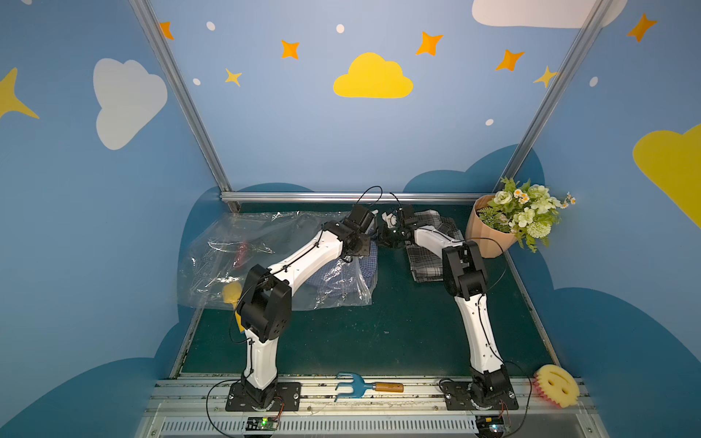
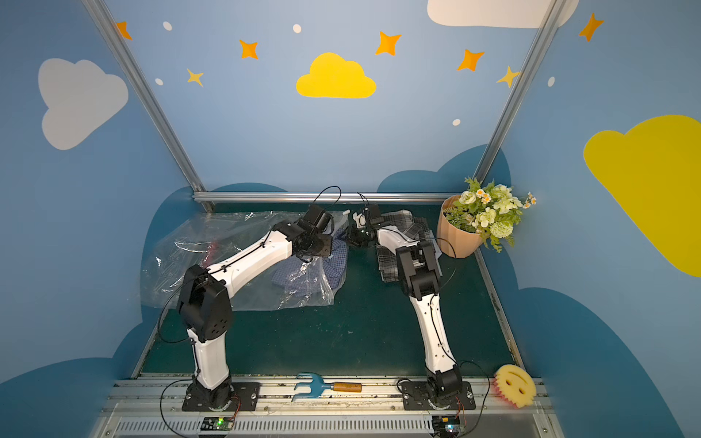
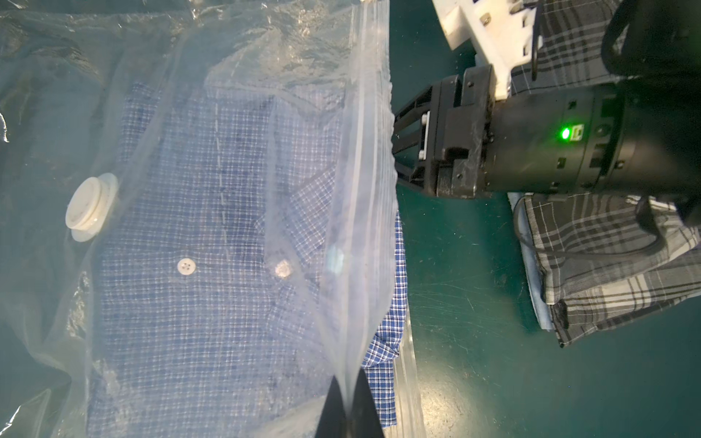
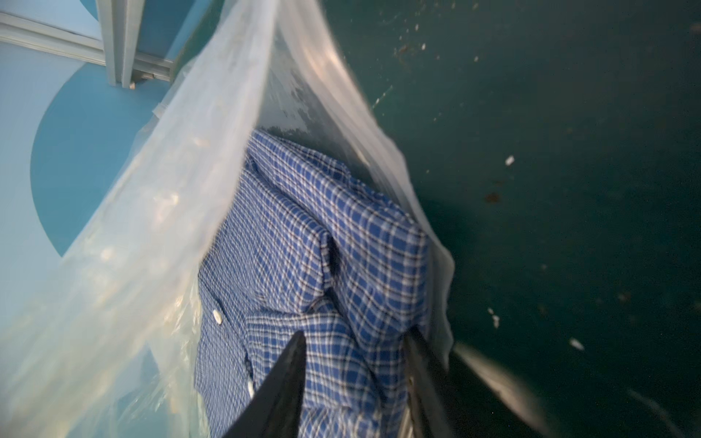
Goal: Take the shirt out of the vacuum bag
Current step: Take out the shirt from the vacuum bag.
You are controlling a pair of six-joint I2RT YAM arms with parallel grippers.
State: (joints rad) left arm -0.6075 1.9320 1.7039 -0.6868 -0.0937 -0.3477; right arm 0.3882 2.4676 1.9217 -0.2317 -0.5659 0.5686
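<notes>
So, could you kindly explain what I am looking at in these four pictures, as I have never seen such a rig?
Two robot arms stand at a green table, each ending in a two-fingered gripper. Two pictures look down from overhead; the other two come from cameras on the arms' wrists. On the table are a clear vacuum bag holding a blue checked shirt, a grey plaid shirt, and a flower pot. The left gripper pinches the bag's open edge; the right gripper straddles a fold of the blue shirt, grip uncertain.

- Shirt [image 4: 315, 246]: blue-and-white check.
- Vacuum bag [image 3: 95, 94]: clear; valve [image 3: 89, 206] white.
- Folded cloth [image 3: 607, 258]: grey, black and white plaid.
- Table [image 1: 379, 333]: dark green.
- Blurred mark [image 1: 241, 256] on bag: apparently red.
</notes>
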